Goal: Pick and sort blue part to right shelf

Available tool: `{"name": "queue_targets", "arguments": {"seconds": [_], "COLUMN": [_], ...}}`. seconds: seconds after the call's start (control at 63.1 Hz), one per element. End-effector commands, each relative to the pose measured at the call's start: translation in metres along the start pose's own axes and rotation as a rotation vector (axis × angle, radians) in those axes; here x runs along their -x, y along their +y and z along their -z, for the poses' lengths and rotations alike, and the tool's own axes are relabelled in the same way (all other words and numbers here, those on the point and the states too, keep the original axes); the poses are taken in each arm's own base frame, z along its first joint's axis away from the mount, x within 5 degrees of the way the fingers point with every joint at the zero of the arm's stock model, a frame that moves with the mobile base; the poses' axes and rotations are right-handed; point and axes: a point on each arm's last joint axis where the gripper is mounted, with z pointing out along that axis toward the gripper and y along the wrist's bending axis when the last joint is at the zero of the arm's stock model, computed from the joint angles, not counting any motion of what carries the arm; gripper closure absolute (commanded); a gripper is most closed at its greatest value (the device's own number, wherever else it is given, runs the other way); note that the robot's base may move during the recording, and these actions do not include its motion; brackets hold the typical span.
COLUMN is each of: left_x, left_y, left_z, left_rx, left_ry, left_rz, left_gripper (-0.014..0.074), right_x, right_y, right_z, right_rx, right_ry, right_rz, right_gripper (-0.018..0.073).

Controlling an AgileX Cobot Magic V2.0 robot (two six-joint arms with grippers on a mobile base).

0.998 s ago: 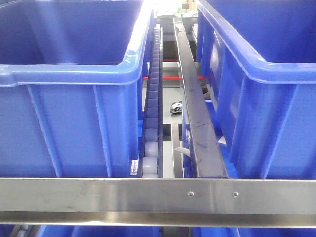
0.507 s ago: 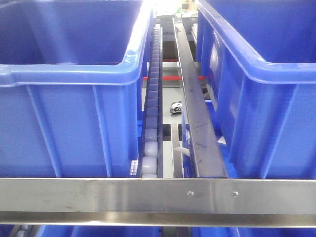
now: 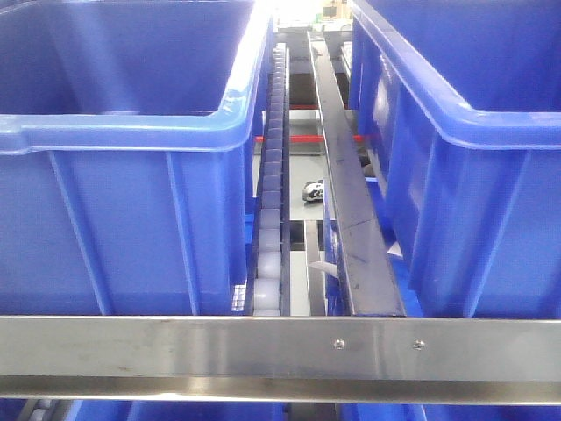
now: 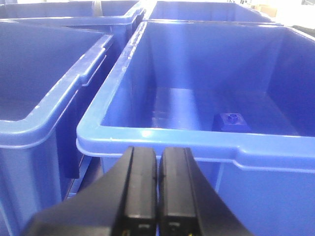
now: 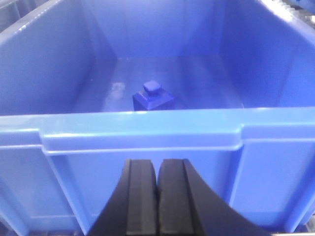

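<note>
A small blue part (image 5: pixel 153 100) with a square knob on top lies on the floor of a large blue tote bin (image 5: pixel 142 130). My right gripper (image 5: pixel 158 167) is shut and empty, just outside that bin's near wall. In the left wrist view another blue part (image 4: pixel 231 120) rests at the bottom of a blue bin (image 4: pixel 162 137). My left gripper (image 4: pixel 158 157) is shut with nothing in it, below that bin's near rim. The rack shows in the front view as a brushed metal rail (image 3: pixel 280 358) with roller tracks (image 3: pixel 270 202). Neither gripper shows in the front view.
Two big blue totes (image 3: pixel 114 167) (image 3: pixel 473 149) stand on the rack either side of a dark steel divider (image 3: pixel 346 193). More blue bins (image 4: pixel 44 78) crowd to the left in the left wrist view. A castor wheel (image 3: pixel 311 190) shows on the floor through the gap.
</note>
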Motion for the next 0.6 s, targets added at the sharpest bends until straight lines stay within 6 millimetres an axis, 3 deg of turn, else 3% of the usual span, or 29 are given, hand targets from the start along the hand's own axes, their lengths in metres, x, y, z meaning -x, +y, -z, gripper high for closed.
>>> {"name": "queue_targets", "arguments": {"seconds": [0.0,0.586], "left_x": [0.0006,0.0006], "left_y": [-0.0004,-0.0004], "left_z": [0.0009,0.0009], "left_rx": [-0.010,-0.010], "left_ry": [-0.082,-0.082], "left_rz": [0.018,0.018], "left_gripper": [0.0472,0.0472], "right_x": [0.0166,0.0167], "right_y": [0.0013,0.0013], "right_z": [0.0034,0.0034], "right_rx": [0.006,0.005], "right_ry": [-0.138,-0.139], "right_rz": [0.009,0.015], "right_gripper": [0.0524,0.0524]}}
